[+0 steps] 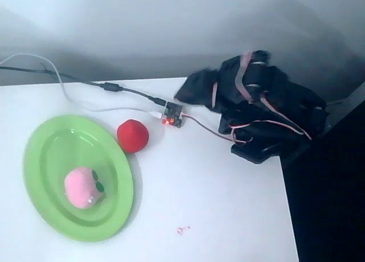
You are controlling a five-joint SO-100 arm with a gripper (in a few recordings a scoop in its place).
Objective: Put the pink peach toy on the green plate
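So the arm (268, 111) is sitting folded up at the right back edge of the table (217, 205) in the overhead view, basically a dark bundle with pink wires looping over it. The end effector (197, 91) looks like it's the bit poking out to the left of that bundle, but honestly I can't tell whether the fingers are spread or closed, it's all black on black and blurry. It isn't holding anything that I can make out.

Going outward from there: a little circuit board (173, 115) with a red light is lying just beside the arm, cables running off to the left. Next to that, a red ball (133, 135) is resting right by the rim of the green plate (43, 159).

The pink peach toy (84, 187) is lying on the plate, toward its lower middle, leaf patch facing right. It's well apart from the end effector, down and to the left of it. I'm judging the task done, with nothing left to reach for.
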